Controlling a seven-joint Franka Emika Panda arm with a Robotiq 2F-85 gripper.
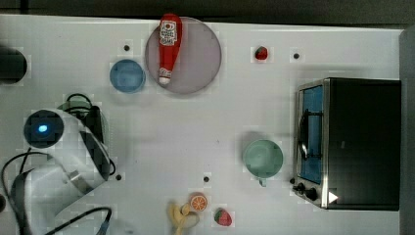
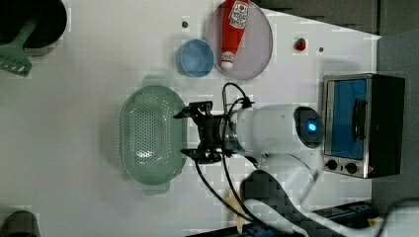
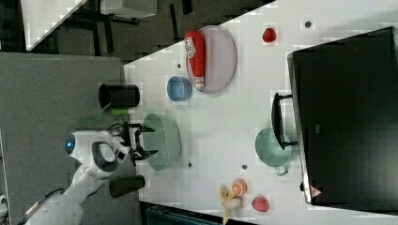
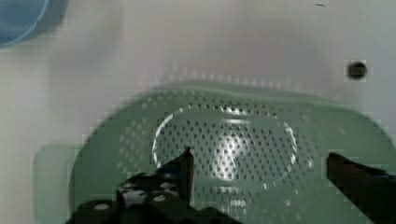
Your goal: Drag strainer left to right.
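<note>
Reaching in from the left view's right, the gripper point(image 2: 181, 133) is held open over the strainer's point(image 2: 148, 136) rim.

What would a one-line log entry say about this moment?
stage: reaching | hand: open, fingers apart at strainer rim | strainer: upright on table, not gripped | blue bowl: apart from strainer | drag: not begun

Pale green oval strainer point(image 2: 152, 136), perforated bottom, upright and empty on the white table point(image 2: 89, 123).
</note>
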